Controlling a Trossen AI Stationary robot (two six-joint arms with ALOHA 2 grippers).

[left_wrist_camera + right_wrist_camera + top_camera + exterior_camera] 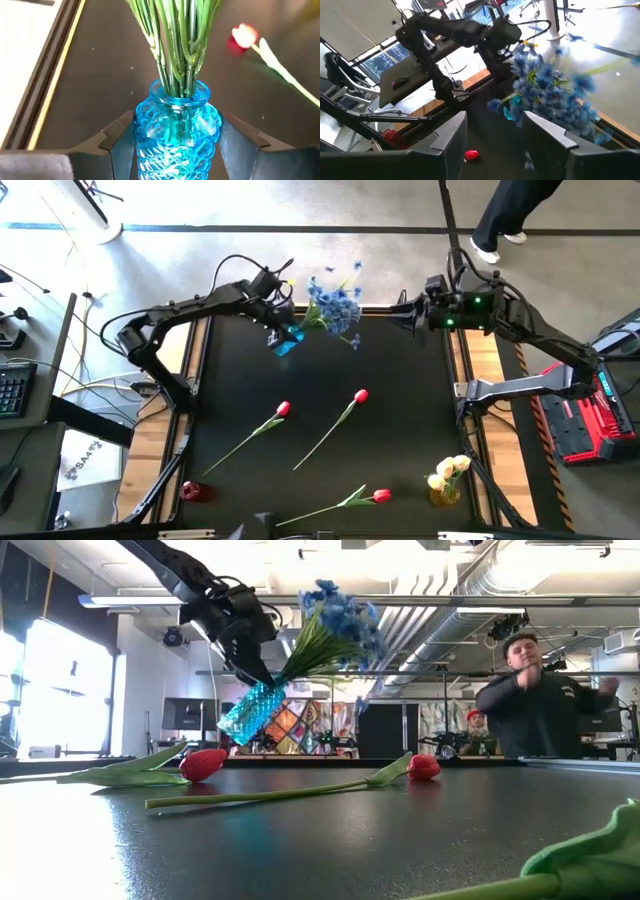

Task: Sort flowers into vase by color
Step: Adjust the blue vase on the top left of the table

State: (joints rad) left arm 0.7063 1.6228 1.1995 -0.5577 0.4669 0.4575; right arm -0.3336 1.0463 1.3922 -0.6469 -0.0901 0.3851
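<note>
A blue glass vase (248,710) holding a bushy spray of blue flowers (335,305) hangs tilted above the table's far left part, with my left gripper (278,332) shut on it. My right gripper (495,130) stands open and raised at the far right (395,311), the blue blossoms (550,95) just beyond its fingers. Three red tulips (283,409), (361,395), (381,496) lie flat on the black table. Pale yellow tulips (450,470) stand in a yellow vase (445,494) at the near right. My left gripper pinches the vase's ribbed body just below its neck (172,130), one finger (117,142) on each side. The fingers slant down from the table's left. The vase is lifted clear of the table and tilted, its mouth and the flower heads leaning up toward the far right.
A small red vase (192,491) stands at the near left corner. Wooden strips (200,360) run along the table's left and right sides. A person (545,700) stands in the room behind the table. The middle of the table between the tulips is bare.
</note>
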